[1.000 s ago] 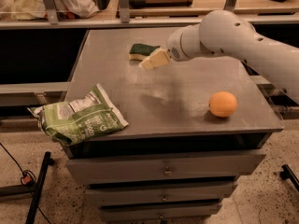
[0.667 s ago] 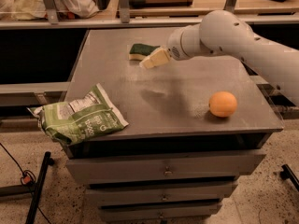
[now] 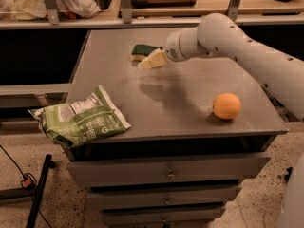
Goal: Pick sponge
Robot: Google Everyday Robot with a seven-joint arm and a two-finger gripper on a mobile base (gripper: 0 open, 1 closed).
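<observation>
Sponge (image 3: 139, 50): green on top, yellow below, lying flat near the back of the grey table (image 3: 180, 103).
Gripper (image 3: 151, 61): just beside the sponge, on its front right side, pointing left.
Grip: cannot tell if wide or narrow.
Orange (image 3: 226, 106): right side, well apart from the sponge.
Snack bag (image 3: 80, 120): front left corner, hanging over the edge.

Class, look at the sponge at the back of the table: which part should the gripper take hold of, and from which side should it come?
Probably best to grip the sponge by its two long side walls, across its narrow width, coming down from above. It lies flat on the table, green top up, so those sides offer opposing faces. The gripper hovers by its near edge.
</observation>
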